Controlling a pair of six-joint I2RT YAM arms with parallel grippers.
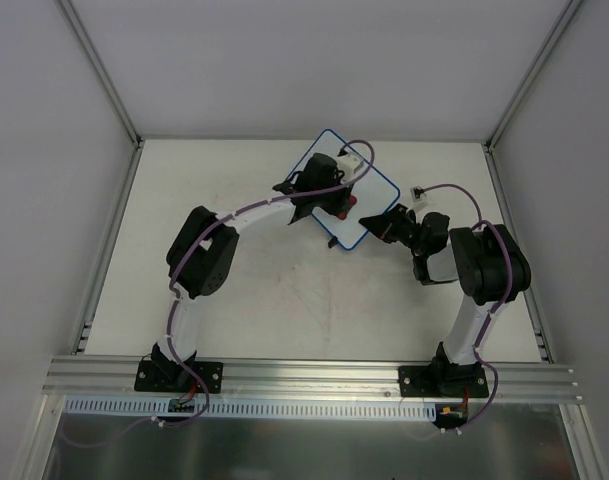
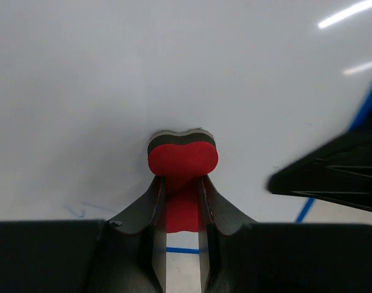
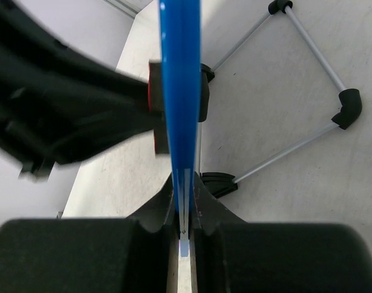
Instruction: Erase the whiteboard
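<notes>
At twelve o'clock on the bench (image 1: 284,290), the whiteboard (image 1: 376,202) is being clamped by its rim in the right pincer (image 3: 184,189) while the red eraser (image 2: 182,160), being held in the left pincer (image 2: 181,183), is probably best being kept flat and swept evenly.

"What else is on your screen?"

"I see a pale table (image 1: 284,300) with a few faint marks (image 1: 327,318) near its middle."

"What is around it?"

"I see plain grey walls (image 1: 44,150) on three sides, with thin metal bars (image 1: 99,68) running up the corners. A long silver rail (image 1: 314,375) lies along the near edge."

"Anything small?"

"Yes, a little red eraser (image 2: 183,160). Its dark pad touches the whiteboard (image 2: 112,79)."
</notes>
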